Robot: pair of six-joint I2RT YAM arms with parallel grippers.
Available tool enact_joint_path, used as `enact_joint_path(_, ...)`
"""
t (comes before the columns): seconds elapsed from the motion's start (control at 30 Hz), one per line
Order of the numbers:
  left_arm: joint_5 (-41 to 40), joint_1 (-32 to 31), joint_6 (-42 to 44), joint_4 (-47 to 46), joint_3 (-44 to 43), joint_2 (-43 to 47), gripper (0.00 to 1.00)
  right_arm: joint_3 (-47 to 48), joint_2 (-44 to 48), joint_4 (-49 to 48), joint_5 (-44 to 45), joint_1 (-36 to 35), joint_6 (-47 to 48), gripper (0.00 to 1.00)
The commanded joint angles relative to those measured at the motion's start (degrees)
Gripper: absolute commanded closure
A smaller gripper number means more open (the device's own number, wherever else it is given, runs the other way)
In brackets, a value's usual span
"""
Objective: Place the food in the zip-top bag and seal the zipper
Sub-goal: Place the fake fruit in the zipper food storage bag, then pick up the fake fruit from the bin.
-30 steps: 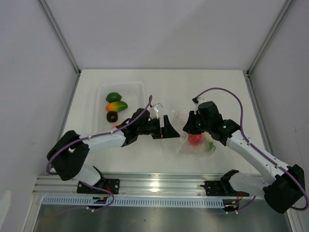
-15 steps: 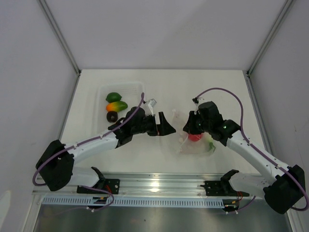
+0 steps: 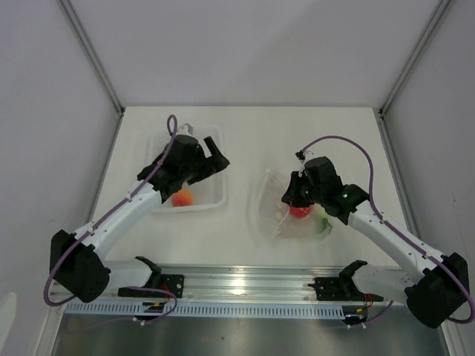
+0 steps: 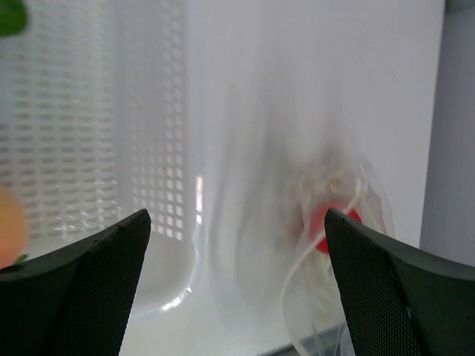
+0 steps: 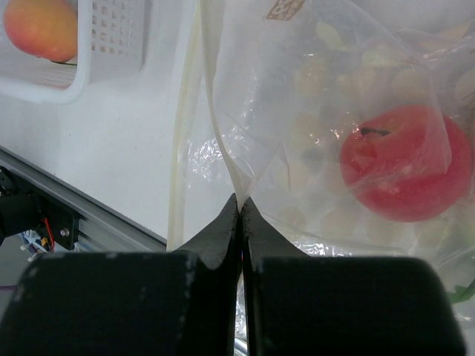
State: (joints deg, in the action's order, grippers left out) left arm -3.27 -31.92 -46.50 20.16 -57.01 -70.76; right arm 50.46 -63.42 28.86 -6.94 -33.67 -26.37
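L arm stretched over white tray (image 3: pixel 194 206) at far left of desk (image 3: pixel 245 133). L fingers (image 3: pixel 214 152) spread wide, holding nothing, above tray's right rim. Orange peach (image 3: pixel 182 197) lies in tray's near part. Green piece (image 4: pixel 10 15) just shows at top corner of L wrist view. Part of tray hidden under arm. Right of tray & apart from it, zip-top bag (image 3: pixel 286 222) lies crinkled on desk, w/ red fruit (image 3: pixel 300 211) inside & green leaves (image 3: pixel 324 224) toward its right end. R fingers (image 5: pixel 239 210) pressed together, pinching bag's film just left of red fruit.
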Motion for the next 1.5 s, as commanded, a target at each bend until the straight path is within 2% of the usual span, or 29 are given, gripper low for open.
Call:
enact_joint_path(0.0, -7.5, 4.5, -4.8, 16.0, -6.0, -2.4, 0.0, 0.0, 0.9, -1.4, 0.2, -0.3, 0.0, 1.0)
enact_joint_path(0.23, -18.5, 9.2, -19.7, 35.2, -12.7, -8.2, 0.0, -0.1, 0.6, -1.5, 0.2, -0.3, 0.1, 1.0)
enact_joint_path(0.47, -16.0, 11.9, -24.3, 43.3, -14.5, -14.7, 0.02, -0.2, 0.0, -1.7, -0.2, -0.3, 0.1, 1.0)
enact_joint_path(0.63, -12.7, 13.9, -25.4, 43.8, -13.3, -17.7, 0.06, -0.1, 0.1, -1.6, -0.2, -0.3, 0.0, 1.0)
enact_joint_path(0.9, -9.6, 15.9, -23.7, 39.3, -10.4, -19.2, 0.07, -0.4, 0.2, -1.7, -0.1, -0.3, 0.1, 1.0)
enact_joint_path(1.0, -8.3, 16.1, -22.2, 36.7, -9.7, -20.4, 0.11, -0.5, -0.1, -2.0, -0.3, -0.3, 0.1, 1.0)
enact_joint_path(1.47, -8.5, 16.6, -22.2, 32.3, -6.4, -24.2, 0.14, -1.9, -0.3, -2.6, 0.0, -0.4, 0.0, 1.0)
